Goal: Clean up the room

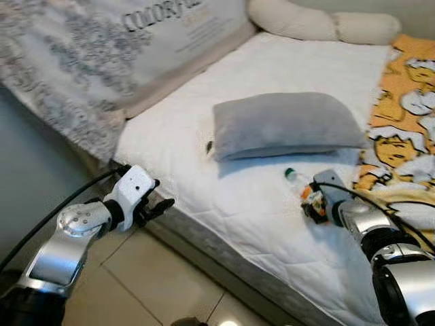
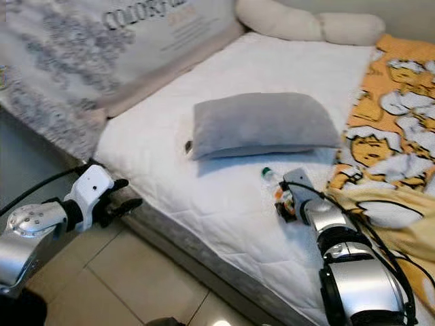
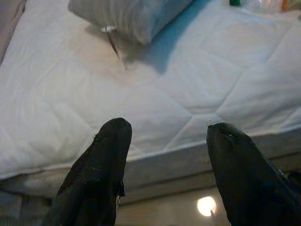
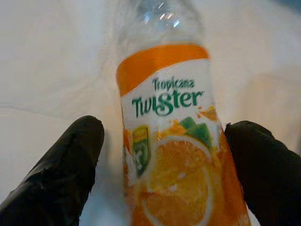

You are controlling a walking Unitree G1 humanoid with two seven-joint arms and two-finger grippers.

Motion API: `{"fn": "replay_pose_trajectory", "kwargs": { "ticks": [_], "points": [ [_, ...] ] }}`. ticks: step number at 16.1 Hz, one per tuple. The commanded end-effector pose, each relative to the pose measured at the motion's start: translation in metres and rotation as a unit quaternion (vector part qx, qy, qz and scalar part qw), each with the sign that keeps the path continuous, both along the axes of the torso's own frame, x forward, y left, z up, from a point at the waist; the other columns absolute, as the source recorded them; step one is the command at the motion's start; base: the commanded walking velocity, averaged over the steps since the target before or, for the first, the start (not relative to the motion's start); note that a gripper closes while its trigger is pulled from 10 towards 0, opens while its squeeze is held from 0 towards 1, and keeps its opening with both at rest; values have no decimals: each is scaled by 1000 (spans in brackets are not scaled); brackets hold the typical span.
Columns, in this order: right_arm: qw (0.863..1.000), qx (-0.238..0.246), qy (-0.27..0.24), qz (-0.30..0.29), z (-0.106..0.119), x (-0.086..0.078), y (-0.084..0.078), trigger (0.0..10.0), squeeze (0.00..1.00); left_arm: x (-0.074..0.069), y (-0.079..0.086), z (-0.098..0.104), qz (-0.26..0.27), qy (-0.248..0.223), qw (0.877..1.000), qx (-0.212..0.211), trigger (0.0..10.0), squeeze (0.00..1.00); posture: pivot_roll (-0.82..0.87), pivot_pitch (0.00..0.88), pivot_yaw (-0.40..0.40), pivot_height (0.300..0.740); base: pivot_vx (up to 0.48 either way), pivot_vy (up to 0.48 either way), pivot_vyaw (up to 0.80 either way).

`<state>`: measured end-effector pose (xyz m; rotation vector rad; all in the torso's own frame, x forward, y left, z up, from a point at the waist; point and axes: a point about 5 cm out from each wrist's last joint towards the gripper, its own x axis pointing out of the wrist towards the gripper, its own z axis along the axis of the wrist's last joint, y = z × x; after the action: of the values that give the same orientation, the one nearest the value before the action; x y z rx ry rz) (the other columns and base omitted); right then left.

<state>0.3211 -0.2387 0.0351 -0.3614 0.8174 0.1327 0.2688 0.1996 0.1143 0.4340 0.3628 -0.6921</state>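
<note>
A clear plastic bottle (image 1: pixel 297 181) with a green cap and an orange Tropicana Twister label (image 4: pixel 169 141) lies on the white quilted mattress (image 1: pixel 224 197), just in front of a grey pillow (image 1: pixel 285 125). My right gripper (image 1: pixel 312 201) is open, with one black finger on each side of the bottle's labelled body; a gap shows beside one finger (image 4: pixel 70 169). My left gripper (image 1: pixel 160 206) is open and holds nothing. It hovers at the near side edge of the bed, its fingertips (image 3: pixel 113 141) pointing over the mattress toward the pillow.
A yellow cartoon-print blanket (image 1: pixel 408 102) covers the bed's right side. A cream bolster (image 1: pixel 319 24) lies at the head. A large patterned bedding pack (image 1: pixel 102 47) leans at the left. A small dark item (image 1: pixel 209 146) sits by the pillow's corner. Tiled floor (image 1: pixel 149 272) runs alongside.
</note>
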Motion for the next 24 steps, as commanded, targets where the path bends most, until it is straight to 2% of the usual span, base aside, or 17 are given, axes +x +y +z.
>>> {"fn": "replay_pose_trajectory", "kwargs": {
  "ticks": [1, 4, 5, 6, 13, 15, 16, 18, 19, 20, 21, 22, 23, 24],
  "points": [
    [1000, -10, -2, -3, 1, 2, 1, 10000, 0, -3, 1, 1, -6, 7, 1000, 5, 10000, 0, 41, 0, 120, 740, 0, 0, 0],
    [999, -12, 17, -25, -5, -4, -3, 2157, 0, -7, 0, 1, -17, 18, 1000, 2, 10000, 0, 45, 0, 115, 740, 0, 0, 0],
    [999, -11, 20, -27, -5, -5, -3, 2157, 0, -7, 0, 1, -18, 20, 1000, 1, 10000, 0, 44, 0, 115, 740, 0, 0, 0],
    [999, -4, 22, -38, -6, -6, -4, 0, 0, -8, -1, 0, -19, 22, 1000, 2, 10000, 0, 41, 0, 113, 740, 0, 0, 0],
    [999, 9, 8, -35, 0, -3, -9, 0, 0, -8, -8, -4, -14, 22, 1000, -7, 10000, 0, 30, 0, 99, 740, 0, 0, 0],
    [999, 28, 2, -19, 3, -1, -10, 0, 0, -10, -8, -6, -5, 20, 1000, -13, 10000, 0, 23, 0, 89, 740, 0, 0, 0],
    [999, 53, -8, 2, 6, 1, -7, 0, 0, -13, -8, -9, 15, 26, 999, -28, 10000, 0, 10, 0, 85, 740, 0, 0, 0],
    [986, 146, -22, 75, 7, -1, 6, 0, 0, -19, -8, -15, 71, 31, 995, -67, 10000, 0, -5, 0, 74, 740, 0, 0, 0],
    [976, 183, -13, 114, 5, -8, 14, 0, 0, -23, -10, -18, 83, 24, 994, -70, 10000, 0, -5, 0, 74, 740, 0, 0, 0],
    [969, 203, -12, 140, 4, -15, 18, 0, 0, -25, -11, -20, 92, 17, 993, -71, 10000, 0, -2, 0, 63, 740, 0, 0, 0],
    [954, 239, -19, 182, 7, -33, 27, 0, 0, -29, -14, -20, 115, -8, 990, -77, 10000, 0, 2, 0, 58, 740, 0, 0, 0],
    [945, 253, -29, 206, 11, -42, 33, 0, 0, -29, -15, -20, 131, -12, 987, -91, 10000, 0, 6, 0, 56, 740, 0, 0, 0],
    [936, 251, -61, 239, 18, -49, 40, 0, 0, -26, -14, -18, 142, -24, 986, -81, 10000, 0, -2, 0, 60, 740, 0, 0, 0],
    [928, 240, -101, 265, 24, -53, 47, 10000, 0, -21, -15, -17, 153, -29, 984, -87, 10000, 0, -11, 0, 69, 740, 0, 0, 0]
  ]
}}
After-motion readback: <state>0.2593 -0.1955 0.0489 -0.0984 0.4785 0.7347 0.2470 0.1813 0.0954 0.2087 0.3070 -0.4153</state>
